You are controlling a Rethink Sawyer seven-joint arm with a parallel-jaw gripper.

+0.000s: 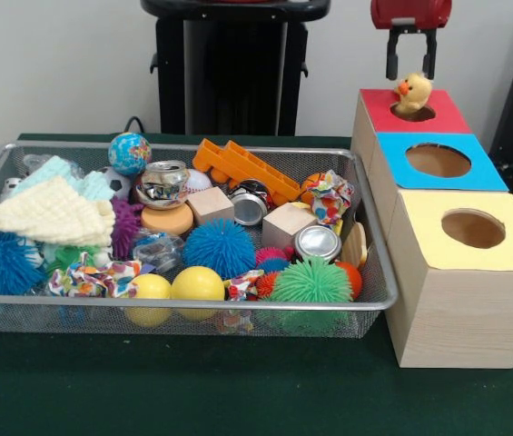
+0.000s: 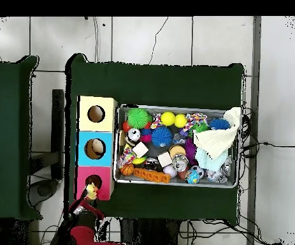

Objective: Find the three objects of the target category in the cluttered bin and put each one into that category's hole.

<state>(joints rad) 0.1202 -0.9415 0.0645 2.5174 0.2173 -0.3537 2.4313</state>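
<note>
gripper: front view, fingers spread, nothing held
duck: yellow plush, right below the fingertips, sitting in the red box's hole
blue box, yellow box: holes clear, nearer the camera than the gripper
bin: left of the gripper, packed with clutter
overhead gripper: over the red box, duck under it
overhead bin: well off to the gripper's side, past the boxes

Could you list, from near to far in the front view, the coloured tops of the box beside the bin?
Yellow top → blue top → red top, where a yellow duck sits in the hole under the end effector.
</note>
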